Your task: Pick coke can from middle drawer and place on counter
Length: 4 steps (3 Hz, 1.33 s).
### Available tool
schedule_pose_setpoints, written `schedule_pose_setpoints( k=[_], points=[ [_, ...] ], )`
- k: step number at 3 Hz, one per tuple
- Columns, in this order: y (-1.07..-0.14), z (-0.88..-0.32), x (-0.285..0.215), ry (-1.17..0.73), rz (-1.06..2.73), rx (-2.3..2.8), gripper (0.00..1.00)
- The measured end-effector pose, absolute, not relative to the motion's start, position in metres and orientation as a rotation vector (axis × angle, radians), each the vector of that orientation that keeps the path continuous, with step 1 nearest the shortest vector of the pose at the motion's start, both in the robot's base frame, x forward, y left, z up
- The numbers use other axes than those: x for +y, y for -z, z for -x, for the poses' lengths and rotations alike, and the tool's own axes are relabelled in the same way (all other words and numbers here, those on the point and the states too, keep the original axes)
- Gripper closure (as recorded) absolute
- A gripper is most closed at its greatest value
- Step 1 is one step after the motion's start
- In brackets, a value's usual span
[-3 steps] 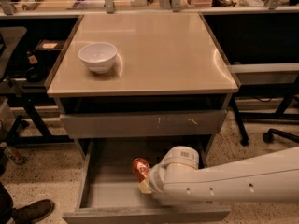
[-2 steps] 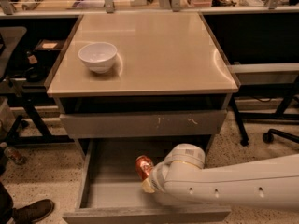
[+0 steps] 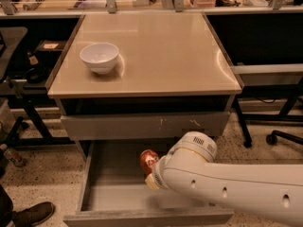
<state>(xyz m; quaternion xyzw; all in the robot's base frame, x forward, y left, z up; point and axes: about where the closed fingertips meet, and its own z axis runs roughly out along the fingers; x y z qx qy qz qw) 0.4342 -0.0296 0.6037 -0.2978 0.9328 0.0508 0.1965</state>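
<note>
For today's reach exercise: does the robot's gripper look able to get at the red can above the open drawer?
Probably yes: the gripper is up above the open drawer, right at the can, with nothing between them, though the contact itself is hidden.

Hidden and cropped items
The arm [image 3: 236, 190] is running off the right and bottom picture edges and is covering the right part of the middle drawer [image 3: 111, 193], below the counter's [image 3: 156, 56] front edge. The gripper [image 3: 151, 178] is sitting at the coke can [image 3: 148, 159], mostly masked by the wrist housing [image 3: 194, 148], which is also hiding the can's lower end. The can's lettering is blurring out.
</note>
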Motion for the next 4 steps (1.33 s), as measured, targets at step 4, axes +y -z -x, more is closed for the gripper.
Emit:
schedule_pose_setpoints(
  k=[4],
  points=[
    [-0.682,-0.432,-0.057,-0.068,0.753,2.561,1.0]
  ],
)
